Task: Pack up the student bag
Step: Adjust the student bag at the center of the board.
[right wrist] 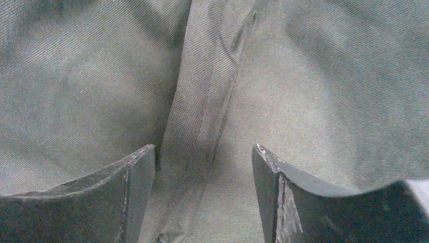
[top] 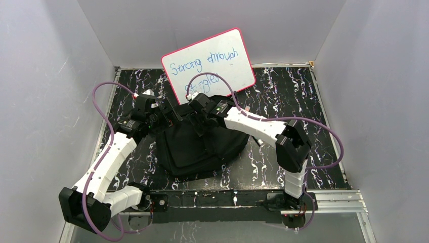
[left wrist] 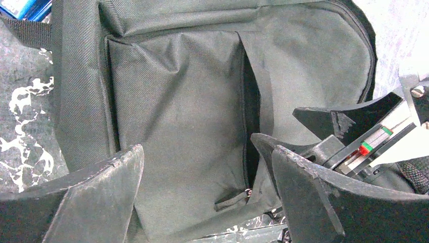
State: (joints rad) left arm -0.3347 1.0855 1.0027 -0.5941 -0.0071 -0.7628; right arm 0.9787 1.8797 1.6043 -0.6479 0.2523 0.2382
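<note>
The student bag (top: 197,149) is a black fabric backpack lying flat in the middle of the table. In the left wrist view its front pocket (left wrist: 177,111) shows a partly open zipper slit (left wrist: 249,116), with a fabric pull tab (left wrist: 230,200) at the slit's lower end. My left gripper (top: 169,115) is open just above the bag's far left edge, and its jaws (left wrist: 207,195) straddle the pocket fabric. My right gripper (top: 201,120) is open over the bag's far top. Its fingers (left wrist: 349,126) also show in the left wrist view. A stitched fold of bag fabric (right wrist: 202,116) runs between its spread jaws (right wrist: 202,169).
A whiteboard (top: 210,63) with blue writing leans against the back wall behind the bag. A blue object (left wrist: 25,7) lies beside a bag strap at the left wrist view's corner. A small light object (top: 258,142) lies right of the bag under the right arm. White walls enclose the marbled table (top: 283,96).
</note>
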